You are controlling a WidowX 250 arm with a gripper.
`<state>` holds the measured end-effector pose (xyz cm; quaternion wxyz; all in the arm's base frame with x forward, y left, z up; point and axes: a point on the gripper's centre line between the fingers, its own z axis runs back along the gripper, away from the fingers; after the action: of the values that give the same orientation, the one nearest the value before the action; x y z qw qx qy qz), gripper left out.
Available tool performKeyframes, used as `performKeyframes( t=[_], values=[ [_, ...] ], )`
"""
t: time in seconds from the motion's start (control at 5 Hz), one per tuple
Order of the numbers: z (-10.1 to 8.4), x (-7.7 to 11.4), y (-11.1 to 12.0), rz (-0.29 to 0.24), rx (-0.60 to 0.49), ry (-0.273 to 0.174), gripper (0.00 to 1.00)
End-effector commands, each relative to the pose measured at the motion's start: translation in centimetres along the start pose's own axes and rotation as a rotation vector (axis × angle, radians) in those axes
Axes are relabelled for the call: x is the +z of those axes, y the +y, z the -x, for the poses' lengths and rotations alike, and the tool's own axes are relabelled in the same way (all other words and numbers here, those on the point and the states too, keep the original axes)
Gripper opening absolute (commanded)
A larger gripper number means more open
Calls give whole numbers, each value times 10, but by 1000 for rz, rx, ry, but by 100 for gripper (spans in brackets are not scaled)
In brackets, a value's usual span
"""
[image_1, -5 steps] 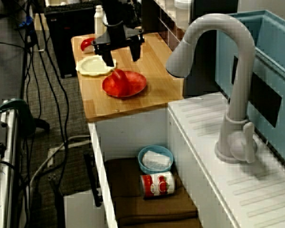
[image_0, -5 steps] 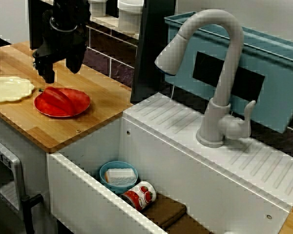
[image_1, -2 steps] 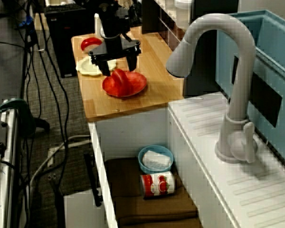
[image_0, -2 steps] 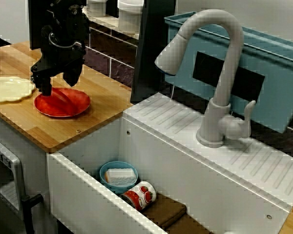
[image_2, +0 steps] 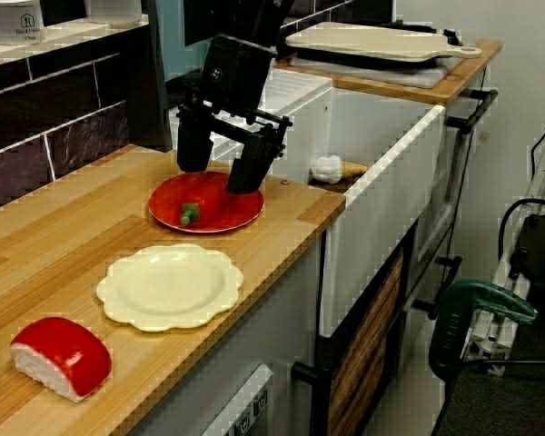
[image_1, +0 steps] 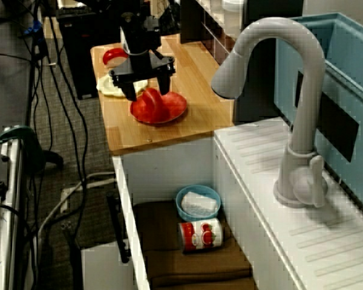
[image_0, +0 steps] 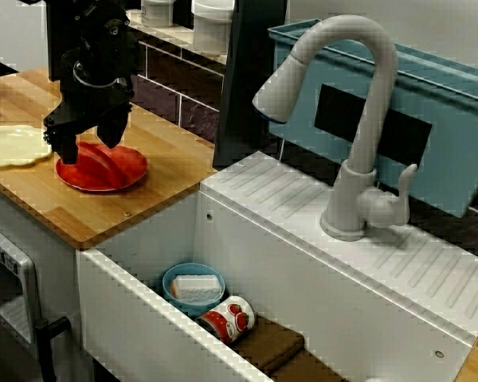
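A red pepper [image_0: 95, 163] with a green stem [image_2: 189, 213] lies on a red plate [image_0: 134, 165] on the wooden counter [image_0: 143, 199]. My black gripper [image_0: 88, 145] hangs low over the plate, open, with one finger on each side of the pepper. In the view from over the faucet the gripper [image_1: 146, 89] straddles the pepper [image_1: 152, 104] above the plate [image_1: 178, 106]. The view along the counter shows the gripper [image_2: 218, 178] just above the pepper [image_2: 204, 204]. Whether the fingers touch it I cannot tell.
A cream scalloped plate [image_2: 168, 286] lies beside the red plate, with a red-and-white lump [image_2: 62, 356] beyond it. The sink [image_0: 143, 342] holds a blue bowl [image_0: 193, 286] and a red-patterned cup [image_0: 227, 318] on its side. A grey faucet [image_0: 358, 119] and a teal bin [image_0: 446, 111] stand to the right.
The gripper has come down from above the plate and shifted slightly left, so its open fingers now flank the pepper. Nothing else has moved.
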<state>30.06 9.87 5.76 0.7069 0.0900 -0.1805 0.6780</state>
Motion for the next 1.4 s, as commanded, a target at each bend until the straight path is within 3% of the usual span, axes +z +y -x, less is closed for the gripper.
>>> performKeyframes(
  t=[0.0, 0.8, 1.0, 1.2],
  values=[
    [4, -2, 17, 1, 7, -12, 100],
    [6, -10, 11, -30, 22, -3, 100],
    [4, -9, 12, -18, 14, -3, 0],
    [0, -5, 13, -13, 18, 4, 0]
  ],
)
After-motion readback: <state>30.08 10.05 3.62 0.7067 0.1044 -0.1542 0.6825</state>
